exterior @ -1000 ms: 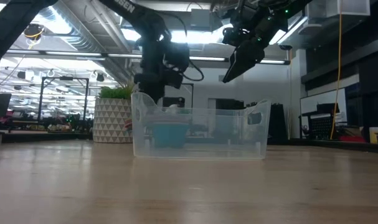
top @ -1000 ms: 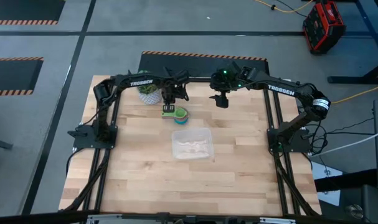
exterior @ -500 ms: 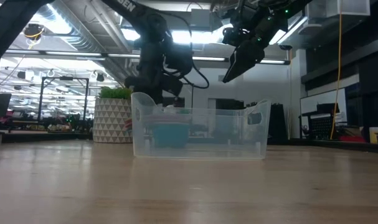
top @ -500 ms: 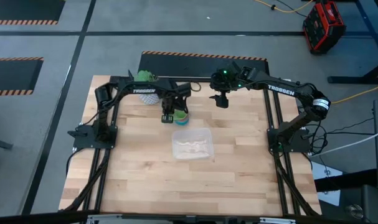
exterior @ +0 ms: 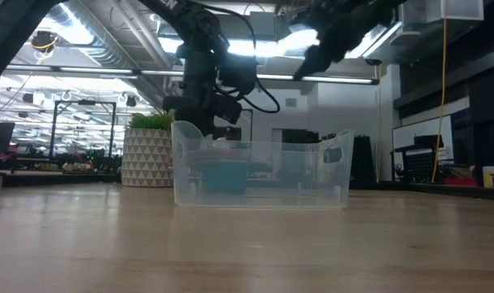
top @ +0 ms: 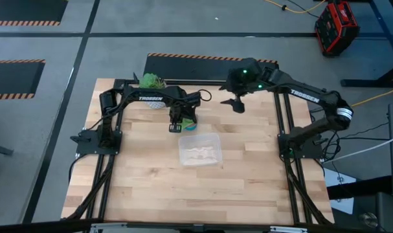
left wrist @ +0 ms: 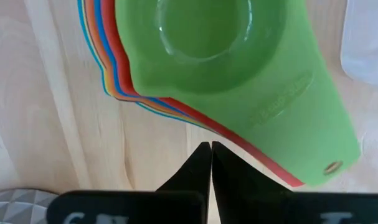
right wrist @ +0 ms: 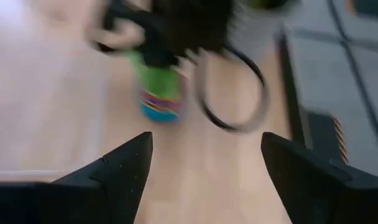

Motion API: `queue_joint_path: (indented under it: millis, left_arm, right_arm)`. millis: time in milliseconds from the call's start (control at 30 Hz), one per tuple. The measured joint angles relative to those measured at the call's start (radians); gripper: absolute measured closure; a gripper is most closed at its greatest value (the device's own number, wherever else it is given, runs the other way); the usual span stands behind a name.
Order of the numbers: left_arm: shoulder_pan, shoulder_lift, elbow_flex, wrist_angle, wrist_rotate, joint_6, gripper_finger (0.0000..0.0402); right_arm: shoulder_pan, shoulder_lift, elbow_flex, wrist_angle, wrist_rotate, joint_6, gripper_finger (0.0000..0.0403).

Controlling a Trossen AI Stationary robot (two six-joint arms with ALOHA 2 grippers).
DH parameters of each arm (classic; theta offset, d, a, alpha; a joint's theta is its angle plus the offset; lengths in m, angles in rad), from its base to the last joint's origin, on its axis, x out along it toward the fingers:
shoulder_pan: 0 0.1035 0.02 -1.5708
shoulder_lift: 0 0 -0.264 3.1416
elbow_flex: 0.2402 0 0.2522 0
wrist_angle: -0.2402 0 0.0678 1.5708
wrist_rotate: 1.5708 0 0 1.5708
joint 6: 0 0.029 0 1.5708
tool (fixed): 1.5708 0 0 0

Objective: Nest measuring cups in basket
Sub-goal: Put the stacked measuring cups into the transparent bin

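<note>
The measuring cups (left wrist: 213, 43) sit nested in one stack on the table, green on top, with red, orange, yellow and blue rims below it. Their handles (left wrist: 301, 118) fan out to one side. In the high view the stack (top: 190, 125) stands just beyond the far left corner of the clear basket (top: 199, 149). My left gripper (left wrist: 210, 148) is shut and points down at the stack's rim beside the handles. My right gripper (right wrist: 204, 146) is open and hovers high over the table's far side (top: 237, 103). In the low view the stack (exterior: 222, 175) shows through the basket's wall (exterior: 312, 175). My left gripper comes from above with its shut fingertips (left wrist: 204, 155) right at the edge of the stacked rims (left wrist: 195, 121), beside the handles. I cannot tell whether they touch the stack. Nothing is between the fingers.
A white patterned pot with a green plant (top: 152, 84) stands at the far edge, left of the stack and close to my left arm. The basket holds nothing that I can see. Bare wood lies all around the basket toward the near edge.
My left gripper has moved a little toward the near edge, over the stack's handles, which it now hides in the high view. My right gripper has risen and turned a little, nearly in place.
</note>
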Motion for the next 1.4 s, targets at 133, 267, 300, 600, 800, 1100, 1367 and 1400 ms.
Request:
queue_joint_path:
  millis: [133,267,300,600,800,1100,1367,1400]
  left_arm:
    - [0.004,-0.038,0.012,-0.003,0.0,0.004,0.04]
    - [0.022,-0.119,0.012,-0.027,-0.004,0.0,0.0396]
    - [0.028,-0.143,0.012,-0.036,-0.003,-0.002,0.0395]
    - [0.072,-0.37,0.013,-0.121,-0.019,-0.091,0.0384]
    - [0.073,-0.47,0.013,-0.126,-0.14,-0.144,0.0382]
    - [0.094,-0.486,0.013,-0.122,-0.163,-0.293,0.0332]
    - [0.125,-0.486,0.013,-0.112,-0.15,-0.386,0.0237]
    - [0.129,-0.486,0.013,-0.112,-0.15,-0.388,0.0227]
  right_arm:
    - [-0.034,-0.049,-0.047,0.017,-0.216,-0.052,0.0098]
    - [-0.065,-0.083,-0.154,0.063,-0.289,-0.053,0.0098]
    - [-0.071,-0.091,-0.181,0.084,-0.292,-0.052,0.0098]
    - [-0.074,-0.108,-0.334,0.25,-0.295,-0.05,0.0098]
    - [-0.074,-0.107,-0.349,0.273,-0.295,-0.05,0.0098]
    - [-0.074,-0.107,-0.349,0.295,-0.295,-0.05,0.0098]
    - [-0.074,-0.107,-0.349,0.294,-0.295,-0.05,0.0098]
    - [-0.074,-0.107,-0.349,0.294,-0.295,-0.05,0.0098]
